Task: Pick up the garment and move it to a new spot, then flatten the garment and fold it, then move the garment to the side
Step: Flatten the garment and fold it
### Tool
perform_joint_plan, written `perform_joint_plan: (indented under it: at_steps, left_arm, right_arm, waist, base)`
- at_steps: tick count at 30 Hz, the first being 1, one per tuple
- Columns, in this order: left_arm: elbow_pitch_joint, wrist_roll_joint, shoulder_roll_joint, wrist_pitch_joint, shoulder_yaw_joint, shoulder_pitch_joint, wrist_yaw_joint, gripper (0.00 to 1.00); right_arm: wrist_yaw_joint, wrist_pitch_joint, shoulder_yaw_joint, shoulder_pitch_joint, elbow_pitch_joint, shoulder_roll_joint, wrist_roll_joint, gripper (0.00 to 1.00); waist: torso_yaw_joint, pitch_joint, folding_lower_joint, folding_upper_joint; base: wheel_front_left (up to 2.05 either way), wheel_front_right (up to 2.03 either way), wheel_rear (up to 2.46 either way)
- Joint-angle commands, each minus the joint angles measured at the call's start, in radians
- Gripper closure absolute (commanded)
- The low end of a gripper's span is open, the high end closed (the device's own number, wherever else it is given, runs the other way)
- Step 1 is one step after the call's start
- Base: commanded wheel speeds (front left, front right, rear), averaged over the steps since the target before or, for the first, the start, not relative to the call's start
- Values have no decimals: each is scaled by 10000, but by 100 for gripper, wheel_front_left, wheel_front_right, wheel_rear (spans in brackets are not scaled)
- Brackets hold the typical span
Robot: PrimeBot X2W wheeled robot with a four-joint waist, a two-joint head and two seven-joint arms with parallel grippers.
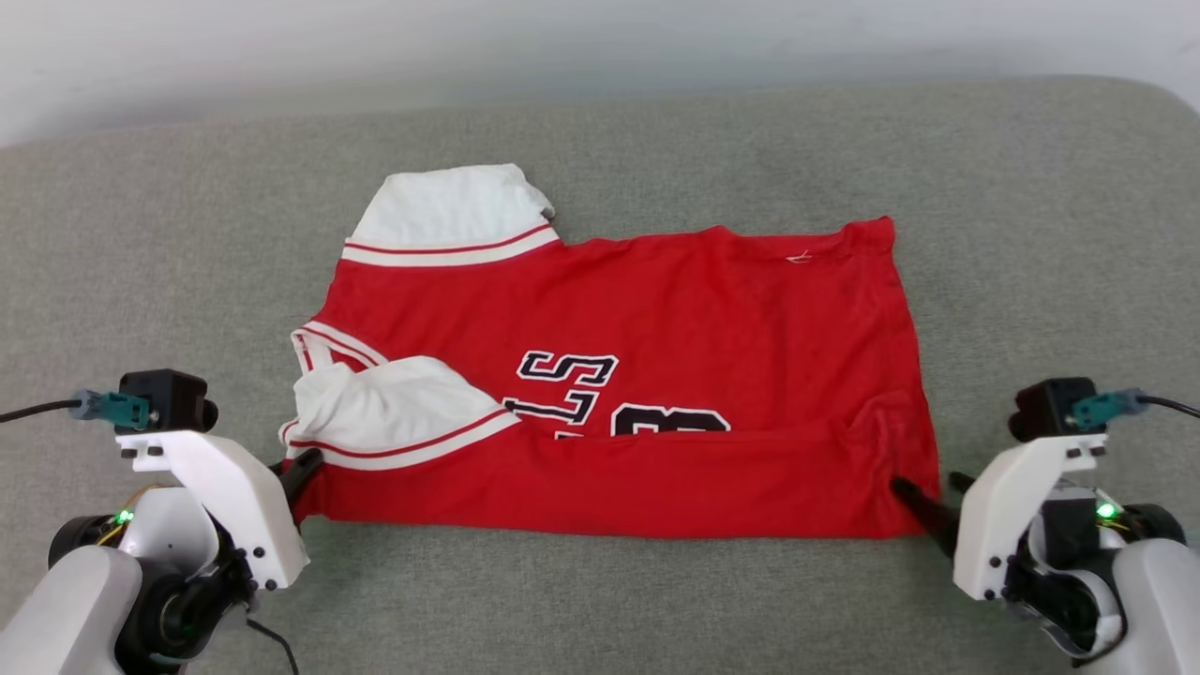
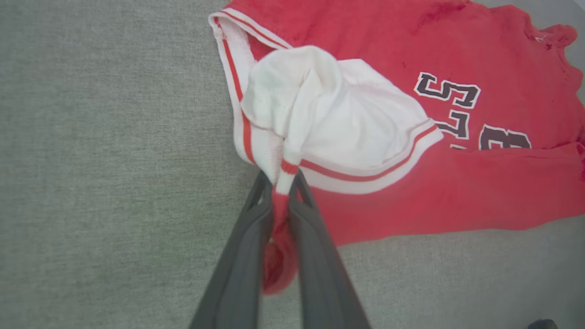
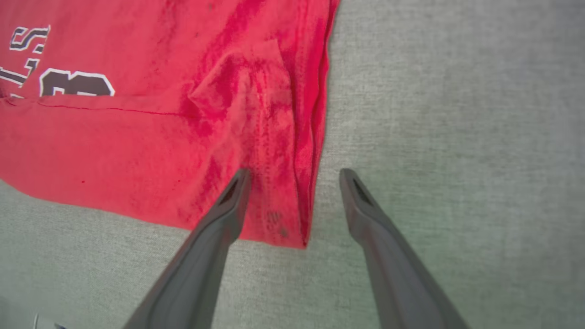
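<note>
Likely lab: grey fabric-covered table (image 1: 600, 150), plain pale wall (image 1: 375, 47).

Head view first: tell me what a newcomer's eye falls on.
The red garment lies spread across the grey surface, its near edge folded over the dark lettering. At its left corner the left gripper is shut on bunched fabric. At the right corner the right gripper straddles the edge, open.

- Black camera (image 1: 167, 398) topped each arm.
- White bracket (image 1: 220, 483) sat under that camera.
- Teal plug (image 1: 117, 410), black cable (image 1: 37, 411) fed the camera's side.
- Left gripper (image 2: 279, 179) had long dark-grey fingers (image 2: 240, 274).
</note>
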Motion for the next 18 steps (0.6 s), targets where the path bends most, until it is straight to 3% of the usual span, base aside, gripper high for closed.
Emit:
perform_joint_plan:
  at_steps: [1,4,5,6,7,8,18]
  left_arm:
    - [-51,51,-44,-85,-29,-115,-15,100]
    - [-145,94,-181,-232,-75,-141,-9,100]
    - [-132,95,-185,-274,-70,-125,-16,100]
    - [-111,100,-205,-356,-47,-107,-19,100]
    - [-111,100,-205,-356,-47,-107,-19,100]
    - [-63,107,-274,-429,-67,-21,-22,100]
    - [55,-51,-595,-1034,-29,611,-43,100]
  right_arm:
    - [-4,88,130,-256,289,103,97,0]
    - [-2,433,743,-446,1271,248,373,0]
    - [0,499,841,-468,1473,290,471,51]
    - [0,515,940,-495,1612,289,497,85]
    - [0,515,940,-495,1612,289,497,85]
    - [0,416,1038,-549,1794,231,583,100]
    - [-2,-133,1206,-716,1217,-548,813,100]
  waist:
    - [134,186,0,0]
    - [227,305,0,0]
    - [244,311,0,0]
    - [256,308,0,0]
    - [256,308,0,0]
    - [275,251,0,0]
    - [364,-846,0,0]
  base:
    - [0,0,0]
    - [0,0,0]
    - [0,0,0]
    - [0,0,0]
    - [0,0,0]
    - [0,0,0]
    - [0,0,0]
